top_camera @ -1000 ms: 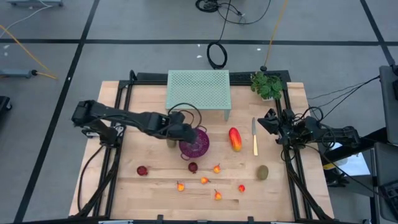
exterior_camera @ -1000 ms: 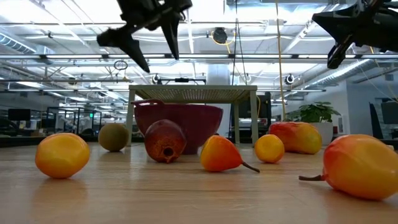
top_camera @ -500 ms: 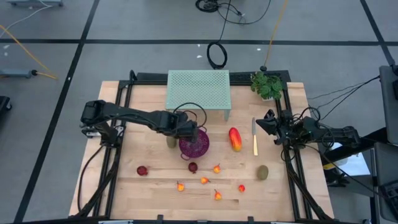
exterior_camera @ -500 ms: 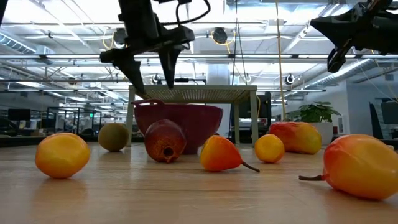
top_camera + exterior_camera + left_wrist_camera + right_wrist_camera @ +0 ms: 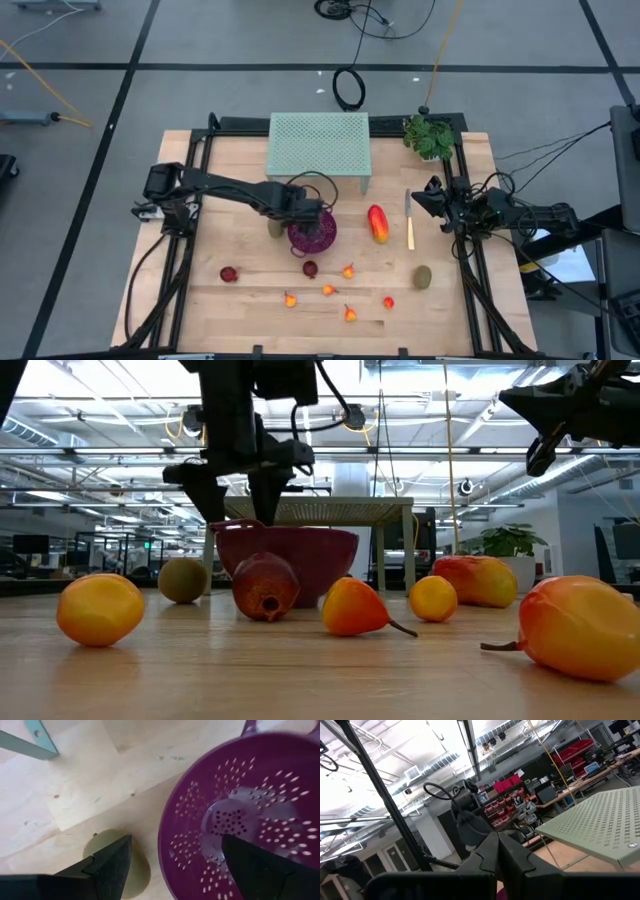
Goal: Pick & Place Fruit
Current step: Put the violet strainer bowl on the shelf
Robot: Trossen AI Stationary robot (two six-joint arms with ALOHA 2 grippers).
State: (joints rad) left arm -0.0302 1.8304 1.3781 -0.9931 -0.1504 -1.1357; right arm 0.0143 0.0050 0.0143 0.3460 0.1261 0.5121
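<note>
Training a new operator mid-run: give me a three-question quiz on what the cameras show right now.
1. True or false: the purple bowl has fruit in it.
2. Which gripper has open jaws: A left, B right?
3. What lies right beside the bowl, under the left gripper?

Key:
1. False; it is empty.
2. A; the right gripper, parked at the table's right edge, is shut.
3. A brown-green oval fruit.

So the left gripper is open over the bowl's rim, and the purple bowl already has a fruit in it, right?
Not quite. The left gripper is open over the rim of the purple bowl, but the left wrist view shows the bowl empty. A brown-green fruit lies on the table beside it.
</note>
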